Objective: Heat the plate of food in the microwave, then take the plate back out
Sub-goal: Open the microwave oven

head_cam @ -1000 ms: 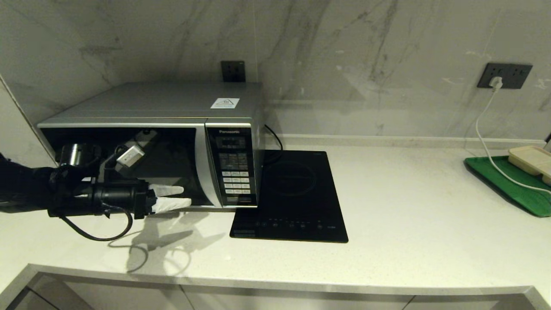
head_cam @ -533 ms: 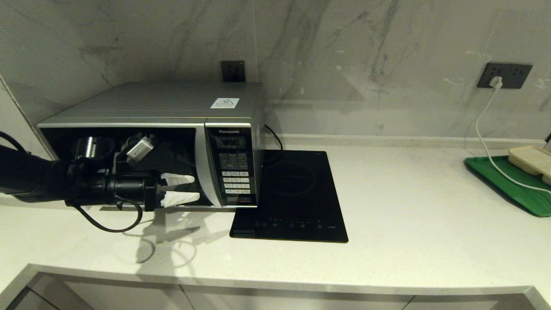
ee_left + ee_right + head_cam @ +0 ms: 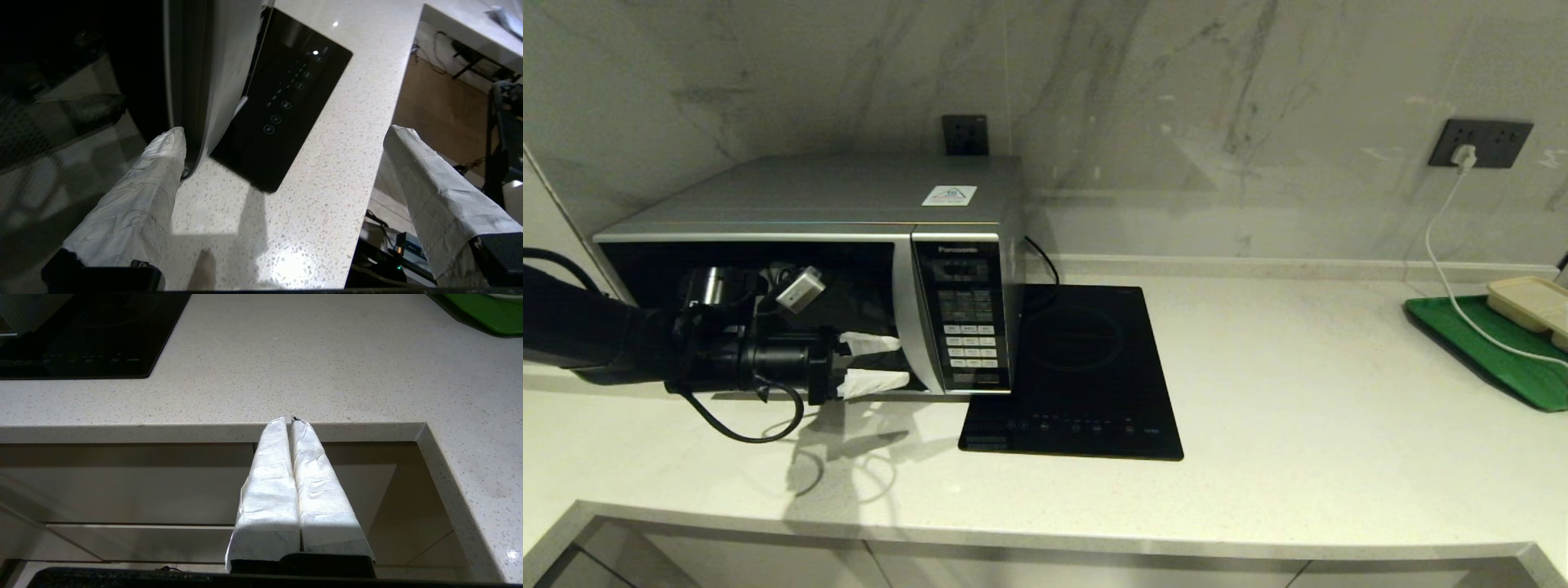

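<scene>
Head view | left gripper (image 3: 905, 362) level at microwave (image 3: 849, 269) door handle (image 3: 907, 318), fingers spread wide, empty, likely lining up to pull | right gripper (image 3: 291, 420) parked below counter edge, fingers pressed together

microwave (image 3: 833, 204) silver, dark door | hob (image 3: 1086, 367) black | tabletop (image 3: 1298, 408) white, speckled | tray (image 3: 1486, 347) green | my left hand (image 3: 890, 362) white-wrapped fingers (image 3: 139, 196)

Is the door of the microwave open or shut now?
Shut. The microwave door lies flush with the keypad panel, and the open left gripper reaches toward the door handle.
</scene>
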You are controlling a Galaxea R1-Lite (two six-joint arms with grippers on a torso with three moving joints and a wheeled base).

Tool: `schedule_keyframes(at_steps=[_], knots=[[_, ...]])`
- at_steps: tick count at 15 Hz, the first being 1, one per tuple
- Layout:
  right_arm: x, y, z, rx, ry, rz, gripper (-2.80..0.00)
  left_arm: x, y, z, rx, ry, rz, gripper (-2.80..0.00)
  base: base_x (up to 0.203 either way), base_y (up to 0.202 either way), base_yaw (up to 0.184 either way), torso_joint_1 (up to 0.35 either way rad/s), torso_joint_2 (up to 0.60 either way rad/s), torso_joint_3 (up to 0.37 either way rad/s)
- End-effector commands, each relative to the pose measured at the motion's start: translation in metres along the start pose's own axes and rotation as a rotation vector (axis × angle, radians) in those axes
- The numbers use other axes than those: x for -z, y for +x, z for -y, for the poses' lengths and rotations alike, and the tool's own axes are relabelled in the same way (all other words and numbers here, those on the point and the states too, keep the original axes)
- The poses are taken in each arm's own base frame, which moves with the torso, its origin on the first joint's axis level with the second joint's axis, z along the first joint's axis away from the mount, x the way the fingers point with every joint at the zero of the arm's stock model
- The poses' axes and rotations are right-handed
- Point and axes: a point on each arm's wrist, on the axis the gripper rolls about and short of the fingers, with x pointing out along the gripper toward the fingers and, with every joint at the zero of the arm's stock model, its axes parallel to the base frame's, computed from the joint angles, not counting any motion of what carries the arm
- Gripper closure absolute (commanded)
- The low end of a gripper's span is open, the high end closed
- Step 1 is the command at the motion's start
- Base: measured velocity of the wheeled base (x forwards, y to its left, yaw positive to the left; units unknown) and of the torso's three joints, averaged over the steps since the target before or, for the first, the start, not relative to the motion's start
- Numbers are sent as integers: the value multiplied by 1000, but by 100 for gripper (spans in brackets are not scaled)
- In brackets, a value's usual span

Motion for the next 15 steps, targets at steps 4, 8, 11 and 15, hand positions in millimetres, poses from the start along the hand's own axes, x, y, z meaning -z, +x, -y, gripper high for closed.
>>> schedule_keyframes(at_steps=[4,8,11,15], knots=[[0,0,0,1,0,-2,0,0,10,-6,35,11,9,-280,0,0,0,0,0,0],[0,0,0,1,0,-2,0,-1,19,-5,80,8,19,-280,0,0,0,0,0,0],[0,0,0,1,0,-2,0,2,24,-11,96,37,39,-280,0,0,0,0,0,0],[0,0,0,1,0,-2,0,3,25,-11,121,15,51,-280,0,0,0,0,0,0]])
